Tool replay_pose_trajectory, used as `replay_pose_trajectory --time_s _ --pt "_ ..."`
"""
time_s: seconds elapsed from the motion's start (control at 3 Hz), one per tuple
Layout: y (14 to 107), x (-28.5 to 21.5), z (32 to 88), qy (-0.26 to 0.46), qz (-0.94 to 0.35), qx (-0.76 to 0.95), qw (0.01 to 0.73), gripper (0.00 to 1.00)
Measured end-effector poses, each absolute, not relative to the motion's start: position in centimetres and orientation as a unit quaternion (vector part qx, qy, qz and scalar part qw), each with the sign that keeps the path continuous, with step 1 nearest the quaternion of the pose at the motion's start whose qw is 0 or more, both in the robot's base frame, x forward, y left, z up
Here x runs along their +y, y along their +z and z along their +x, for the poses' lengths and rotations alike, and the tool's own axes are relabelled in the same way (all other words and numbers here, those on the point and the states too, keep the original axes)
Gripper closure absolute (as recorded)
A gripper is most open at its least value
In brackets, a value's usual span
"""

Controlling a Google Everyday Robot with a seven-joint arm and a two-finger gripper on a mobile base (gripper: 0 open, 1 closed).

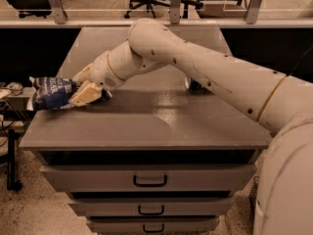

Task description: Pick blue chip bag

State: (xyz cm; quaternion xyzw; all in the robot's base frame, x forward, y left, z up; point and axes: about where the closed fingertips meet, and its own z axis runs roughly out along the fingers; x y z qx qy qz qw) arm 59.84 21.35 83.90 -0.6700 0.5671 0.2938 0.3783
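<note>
Bag [49, 94] lies at the left edge of the cabinet [161, 119] top, gripper [77, 91] at its right end, grasp state cannot be told; lift not yet done.

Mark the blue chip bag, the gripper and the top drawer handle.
blue chip bag [51, 93]: camera view, middle of its face.
gripper [78, 99]: camera view, beige tip by the bag.
top drawer handle [150, 184]: camera view, middle of the bar.

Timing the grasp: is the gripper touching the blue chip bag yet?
Cannot tell. In the camera view the gripper overlaps the right end of the blue chip bag, so any contact or gap between them is hidden.
</note>
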Motion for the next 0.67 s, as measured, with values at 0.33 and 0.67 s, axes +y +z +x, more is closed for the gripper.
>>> replay_pose_trajectory --time_s 0.33,0.67 --pt "84.9 21.4 60.0 0.291 -0.668 0.563 0.39 0.87" --pt "87.3 21.7 59.9 0.287 -0.669 0.547 0.413 1.0"
